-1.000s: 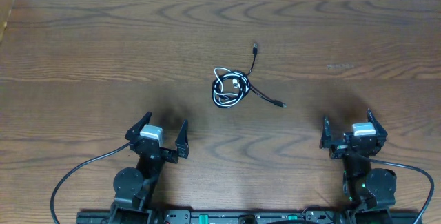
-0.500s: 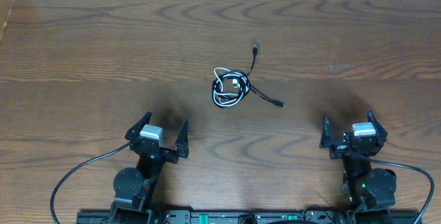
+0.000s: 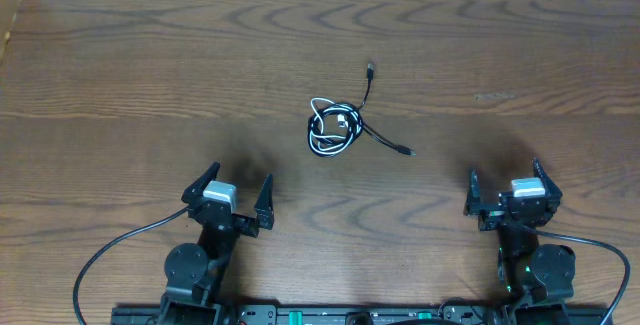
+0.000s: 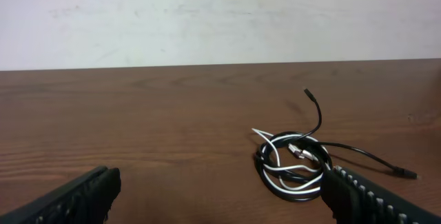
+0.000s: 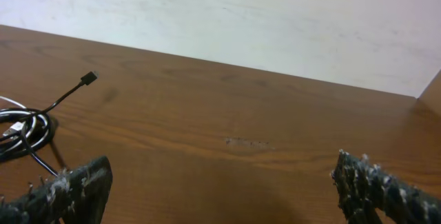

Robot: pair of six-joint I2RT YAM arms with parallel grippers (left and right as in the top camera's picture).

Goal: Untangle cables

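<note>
Cables [image 3: 335, 128], one white and one black, lie knotted in a small looped bundle just above the centre of the overhead frame, on a dark wooden surface [image 3: 150, 85]. The white cord [image 3: 319, 117] curls inside the coil. The black cord [image 3: 364, 90] sends one plug-tipped tail toward the top of the frame and a second [image 3: 392, 145] toward the lower right.

Nothing has shifted over the last second: the bundle keeps its shape and both arms hold their places along the bottom edge. The left fingers [image 3: 262, 197], at lower left, are spread wide and carry nothing. The right fingers [image 3: 472, 193], at lower right, are spread just as wide and are likewise empty. Both pairs stand well apart from the cords.

From the left wrist view the bundle [image 4: 293, 165] sits right of centre, ahead of the spread fingers [image 4: 69, 196]. From the right wrist view only its edge [image 5: 21, 131] and one black plug [image 5: 88, 78] show at the far left.

With no contact made, the untangling appears not to have begun. A first reach toward the coil or one of the loose black tails looks like the likely opening step.
</note>
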